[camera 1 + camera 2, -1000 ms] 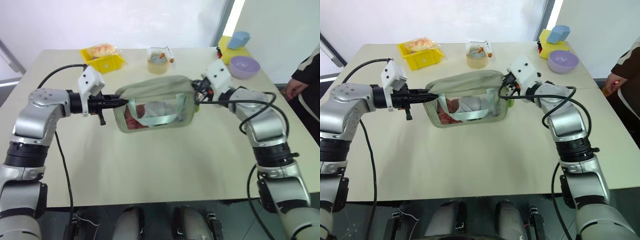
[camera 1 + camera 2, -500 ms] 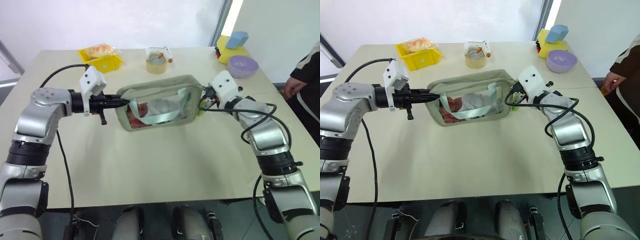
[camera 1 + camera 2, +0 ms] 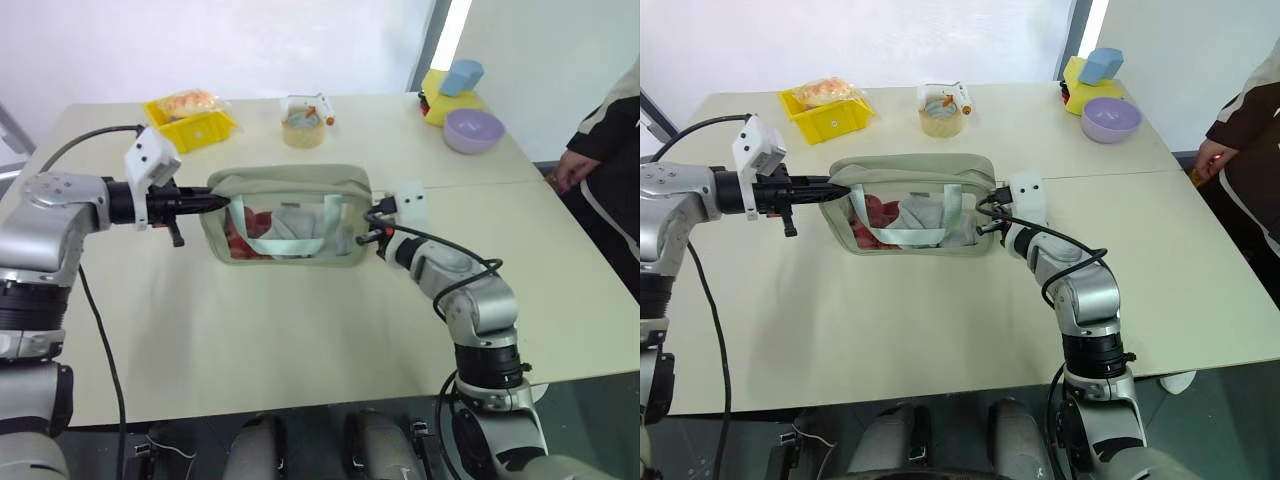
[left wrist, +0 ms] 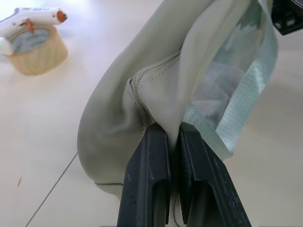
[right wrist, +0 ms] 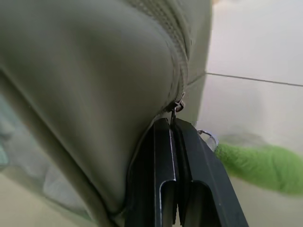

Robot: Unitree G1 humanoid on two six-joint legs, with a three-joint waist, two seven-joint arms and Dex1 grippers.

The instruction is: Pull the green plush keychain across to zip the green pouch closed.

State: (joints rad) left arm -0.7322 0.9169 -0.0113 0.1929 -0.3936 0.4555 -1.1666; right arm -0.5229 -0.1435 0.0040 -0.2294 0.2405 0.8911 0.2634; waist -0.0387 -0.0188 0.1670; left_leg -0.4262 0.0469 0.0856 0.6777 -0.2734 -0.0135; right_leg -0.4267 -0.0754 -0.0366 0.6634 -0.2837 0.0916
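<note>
A pale green pouch [image 3: 288,215] stands near the middle of a beige counter [image 3: 300,330], its clear window and mint strap facing the robot. The left pincer [image 3: 222,202] is clenched on a fold of fabric at the pouch's left end; the left wrist view shows its 2 black fingers [image 4: 151,179] pinching the cloth. The right pincer [image 3: 368,226] is at the pouch's right end, clenched on the small metal zipper pull [image 5: 177,107], as the right wrist view shows. The keychain [image 5: 258,166], a bright lime fuzzy plush, hangs from a ring just beside those fingers. Along the counter's far edge are a yellow bin [image 3: 192,112] toward the left corner, a tape roll [image 3: 303,128] near the middle, and a purple bowl [image 3: 473,129] toward the right corner. A person's hand [image 3: 567,168] is beyond the right edge.
</note>
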